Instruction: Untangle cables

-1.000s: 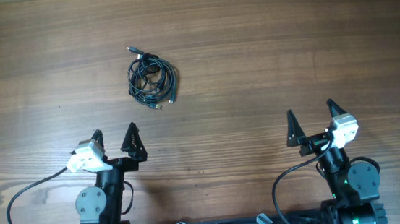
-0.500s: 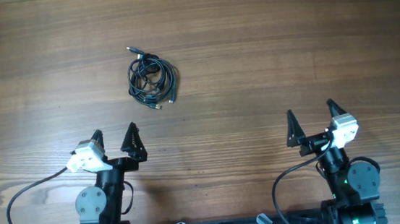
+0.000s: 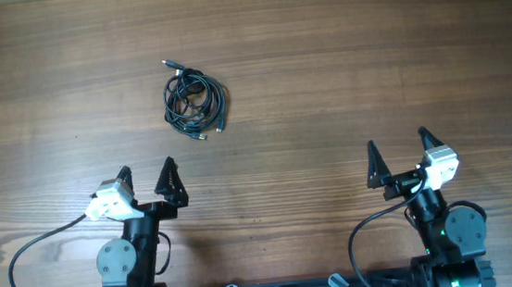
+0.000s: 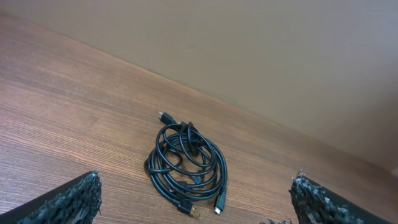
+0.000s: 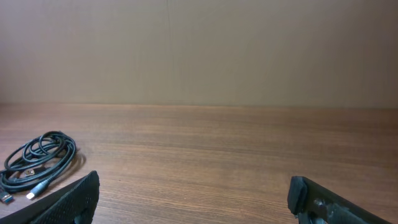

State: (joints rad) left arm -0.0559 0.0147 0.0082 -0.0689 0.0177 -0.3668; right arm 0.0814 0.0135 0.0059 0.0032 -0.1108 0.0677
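The cables (image 3: 194,102) are a small coiled bundle of thin black cords with small plug ends, lying on the wooden table left of centre. They also show in the left wrist view (image 4: 186,162) and at the left edge of the right wrist view (image 5: 37,158). My left gripper (image 3: 146,175) is open and empty, near the front edge, a short way in front of the bundle. My right gripper (image 3: 396,154) is open and empty, far to the right of the bundle.
The wooden table (image 3: 341,52) spreads around the bundle. The arm bases and their thick black wires (image 3: 25,266) sit at the front edge. A plain beige wall (image 5: 199,50) stands behind the table.
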